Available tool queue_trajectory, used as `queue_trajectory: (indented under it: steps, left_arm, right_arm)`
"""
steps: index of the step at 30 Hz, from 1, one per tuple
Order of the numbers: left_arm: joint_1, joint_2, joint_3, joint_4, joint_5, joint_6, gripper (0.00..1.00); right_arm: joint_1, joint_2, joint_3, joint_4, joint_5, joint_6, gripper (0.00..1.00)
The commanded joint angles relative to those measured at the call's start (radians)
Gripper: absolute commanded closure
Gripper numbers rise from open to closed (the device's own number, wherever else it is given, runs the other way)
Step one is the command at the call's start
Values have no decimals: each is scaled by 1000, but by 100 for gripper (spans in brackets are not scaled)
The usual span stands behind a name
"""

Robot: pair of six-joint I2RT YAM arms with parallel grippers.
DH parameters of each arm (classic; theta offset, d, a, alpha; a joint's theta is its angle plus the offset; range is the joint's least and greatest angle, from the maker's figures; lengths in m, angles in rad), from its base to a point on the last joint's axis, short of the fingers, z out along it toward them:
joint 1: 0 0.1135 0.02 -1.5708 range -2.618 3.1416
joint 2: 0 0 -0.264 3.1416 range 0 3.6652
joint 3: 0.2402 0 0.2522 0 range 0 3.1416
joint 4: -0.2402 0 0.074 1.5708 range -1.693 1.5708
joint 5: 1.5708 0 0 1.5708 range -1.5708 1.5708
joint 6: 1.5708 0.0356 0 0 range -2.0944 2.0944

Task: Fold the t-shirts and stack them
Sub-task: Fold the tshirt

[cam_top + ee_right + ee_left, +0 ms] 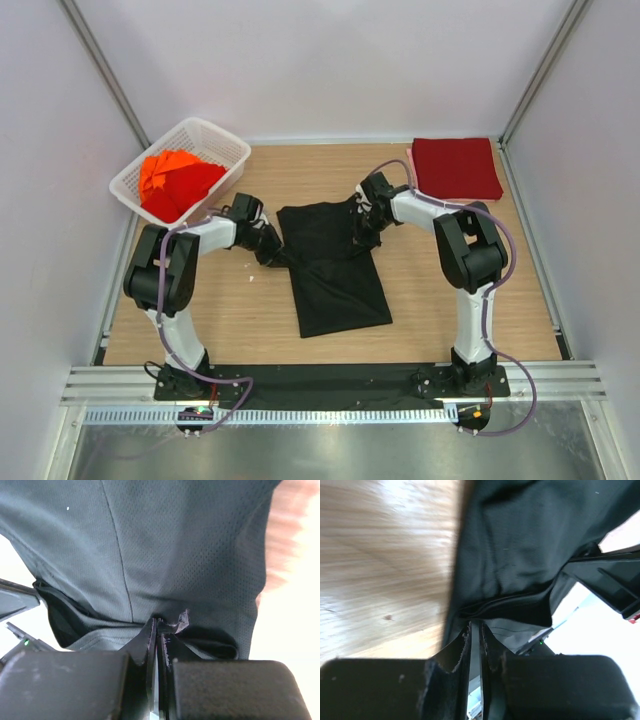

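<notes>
T-shirt point(335, 275) nipped by left pincer point(475, 631), right pincer point(157, 625), basket point(226, 136) only overhead

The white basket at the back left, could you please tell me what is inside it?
Crumpled orange-red cloth and darker red cloth fill the basket; anything beneath them is hidden.

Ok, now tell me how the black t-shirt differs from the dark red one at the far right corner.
Pose: the black t-shirt lies spread and rumpled mid-table; the dark red t-shirt is a neat folded rectangle. Grip: the left gripper and right gripper each pinch the black one's edge; nothing touches the red one. Both are plain cloth lying on the wooden table.
</notes>
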Motion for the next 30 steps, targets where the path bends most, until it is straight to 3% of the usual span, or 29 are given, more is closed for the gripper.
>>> queue_trajectory:
  steps: [1,9,14,21,27,30]
  left_arm:
    - [17,16,27,6,-43,9,89]
    - [22,76,40,-23,-79,45,92]
    - [23,-18,54,-69,-102,81,92]
    - [-1,-160,57,-70,8,46,82]
    - [-81,-110,50,32,41,-45,83]
    - [-90,-65,51,52,38,-69,85]
  right_arm:
    - [-24,19,28,21,114,-54,95]
    - [-37,45,79,-13,111,-92,95]
    - [-37,-18,91,-38,69,-69,93]
    - [-32,-88,156,-157,57,-86,74]
    - [38,-113,179,-217,80,-88,62]
    - [49,-123,157,-214,112,-77,61]
